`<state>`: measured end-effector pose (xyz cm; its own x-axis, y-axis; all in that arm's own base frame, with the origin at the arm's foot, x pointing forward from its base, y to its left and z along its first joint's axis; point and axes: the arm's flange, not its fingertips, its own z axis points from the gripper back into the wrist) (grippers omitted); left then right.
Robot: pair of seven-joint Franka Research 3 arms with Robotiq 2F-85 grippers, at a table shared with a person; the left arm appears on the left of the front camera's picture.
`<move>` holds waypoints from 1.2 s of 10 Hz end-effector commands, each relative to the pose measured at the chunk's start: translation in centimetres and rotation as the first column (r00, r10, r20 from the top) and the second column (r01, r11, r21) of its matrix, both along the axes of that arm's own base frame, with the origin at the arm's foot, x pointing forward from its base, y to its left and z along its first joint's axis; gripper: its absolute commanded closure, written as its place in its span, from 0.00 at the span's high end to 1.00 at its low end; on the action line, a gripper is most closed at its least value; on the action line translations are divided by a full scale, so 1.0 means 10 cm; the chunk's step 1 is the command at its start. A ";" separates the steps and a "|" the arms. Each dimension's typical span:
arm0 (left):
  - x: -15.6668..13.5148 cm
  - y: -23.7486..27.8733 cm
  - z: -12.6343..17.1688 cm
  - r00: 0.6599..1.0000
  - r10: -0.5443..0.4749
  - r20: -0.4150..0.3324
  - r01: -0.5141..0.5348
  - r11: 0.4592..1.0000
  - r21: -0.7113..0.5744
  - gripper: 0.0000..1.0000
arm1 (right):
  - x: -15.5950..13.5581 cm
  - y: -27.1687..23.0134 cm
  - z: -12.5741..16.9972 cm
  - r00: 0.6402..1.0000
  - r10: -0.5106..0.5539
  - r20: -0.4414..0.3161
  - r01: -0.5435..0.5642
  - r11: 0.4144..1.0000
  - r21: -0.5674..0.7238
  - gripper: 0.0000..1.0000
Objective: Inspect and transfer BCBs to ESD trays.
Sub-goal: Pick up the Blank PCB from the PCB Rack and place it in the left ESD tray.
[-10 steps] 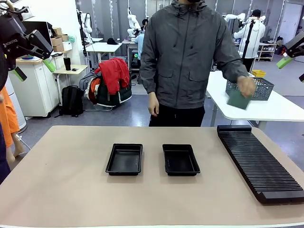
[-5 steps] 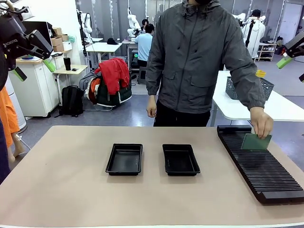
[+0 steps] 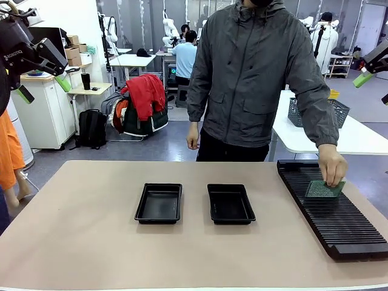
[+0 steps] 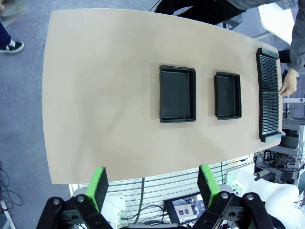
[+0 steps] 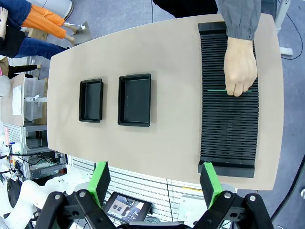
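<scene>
Front view: your left end effector (image 3: 43, 88) hangs high at the left edge and the right end effector (image 3: 374, 88) high at the right edge. Both have their jaws spread wide with nothing between them. On the surface (image 3: 91, 242) two black trays sit side by side with a gap between them, the left tray (image 3: 159, 204) and the right tray (image 3: 230, 204), and both are bare inside. The rack (image 3: 339, 221) runs along the right side. The person's hand (image 3: 332, 167) pinches the BCB (image 3: 324, 189) by its top, its lower edge down on the rack's far half.

Left wrist view: you're looking down from well above between the end effector's green pads (image 4: 98, 186), gaping and holding nothing. You get the left tray (image 4: 177, 94), the right tray (image 4: 228, 95), then the rack (image 4: 269, 95) with the hand (image 4: 287, 88) at its edge. I can't make out the BCB here.

Right wrist view: again high up, with the green pads (image 5: 209, 183) wide apart and bare. The hand (image 5: 240, 71) is over the rack (image 5: 228, 133). The BCB (image 5: 217, 89) shows edge-on as a thin green line across the slots, under the fingertips. Both trays are well apart from it.
</scene>
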<state>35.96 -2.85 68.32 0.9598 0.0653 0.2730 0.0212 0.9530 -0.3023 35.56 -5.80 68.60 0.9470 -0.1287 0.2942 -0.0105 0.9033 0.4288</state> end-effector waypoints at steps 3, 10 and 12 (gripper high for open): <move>0.00 0.01 0.00 1.000 0.001 0.004 -0.001 1.000 -0.003 1.00 | 0.00 0.00 0.00 1.000 0.000 0.000 0.000 1.000 -0.001 1.00; 0.00 0.01 0.00 1.000 0.001 0.004 -0.001 1.000 -0.003 1.00 | 0.00 0.00 0.00 1.000 0.000 0.000 0.000 1.000 -0.001 1.00; 0.00 0.01 0.00 1.000 0.001 0.004 -0.001 1.000 -0.003 1.00 | 0.00 0.00 0.00 1.000 0.000 0.000 0.000 1.000 -0.001 1.00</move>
<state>35.96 -2.85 68.32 0.9598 0.0653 0.2730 0.0212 0.9530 -0.3023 35.56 -5.80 68.60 0.9470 -0.1287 0.2942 -0.0105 0.9033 0.4288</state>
